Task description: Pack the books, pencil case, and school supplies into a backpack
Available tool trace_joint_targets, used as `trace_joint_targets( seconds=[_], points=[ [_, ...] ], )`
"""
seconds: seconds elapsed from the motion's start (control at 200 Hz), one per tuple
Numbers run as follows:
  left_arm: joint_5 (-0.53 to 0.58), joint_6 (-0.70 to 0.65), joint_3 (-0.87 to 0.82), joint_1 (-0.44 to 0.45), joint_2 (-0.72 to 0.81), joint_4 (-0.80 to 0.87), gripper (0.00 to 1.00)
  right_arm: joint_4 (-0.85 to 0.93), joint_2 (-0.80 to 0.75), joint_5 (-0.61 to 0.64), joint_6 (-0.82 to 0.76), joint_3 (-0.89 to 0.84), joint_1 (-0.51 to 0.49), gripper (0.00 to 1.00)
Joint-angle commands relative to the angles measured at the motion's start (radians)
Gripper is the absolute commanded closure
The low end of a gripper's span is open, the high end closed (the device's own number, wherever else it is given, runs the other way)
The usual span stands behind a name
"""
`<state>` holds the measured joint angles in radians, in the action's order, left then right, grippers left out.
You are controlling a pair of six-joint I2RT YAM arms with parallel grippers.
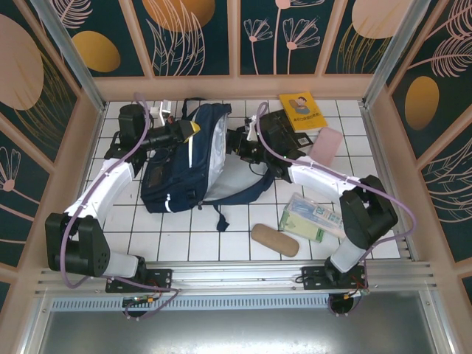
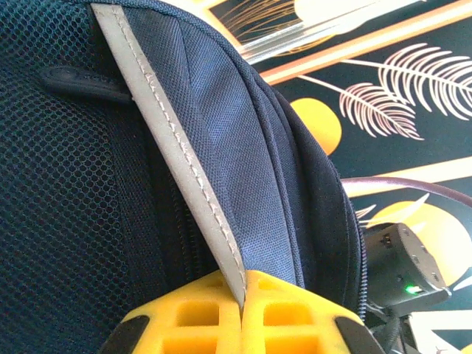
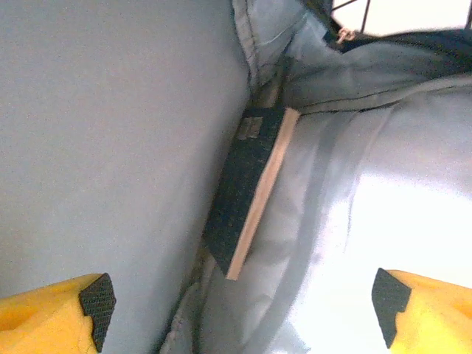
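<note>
Well, white tiled table (image 1: 184, 243), floral walls (image 1: 192, 37); left claw (image 2: 242, 295) pinches the backpack (image 1: 173, 177), lying near-to-far, mouth facing the spread right claw (image 3: 243, 299).

Navy backpack (image 1: 184, 158) open, mid-tabletop (image 1: 169, 236).
Dark book (image 3: 243, 188) inside; yellow book (image 1: 302, 112) by far edge, pink pouch (image 1: 327, 145) beside it; pale packet (image 1: 313, 217), tan case (image 1: 275, 240) toward near-right corner.
</note>
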<state>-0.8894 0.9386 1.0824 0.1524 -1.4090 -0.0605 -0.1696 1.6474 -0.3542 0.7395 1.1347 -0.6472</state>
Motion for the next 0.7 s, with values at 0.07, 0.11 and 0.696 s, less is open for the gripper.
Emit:
trace_joint_targets(
  seconds=[0.07,0.11,0.696],
  points=[
    [0.113,-0.124,0.047,-0.010,0.012,0.096,1.00,0.048,-0.081,0.093,-0.029,-0.033,0.069,0.13],
    [0.167,-0.151,0.053,-0.010,0.010,0.140,1.00,0.060,-0.090,0.097,-0.024,-0.030,0.094,0.13],
    [0.320,-0.164,-0.064,-0.008,-0.087,0.070,1.00,0.631,0.540,0.676,-0.388,0.813,0.377,0.11]
  ],
)
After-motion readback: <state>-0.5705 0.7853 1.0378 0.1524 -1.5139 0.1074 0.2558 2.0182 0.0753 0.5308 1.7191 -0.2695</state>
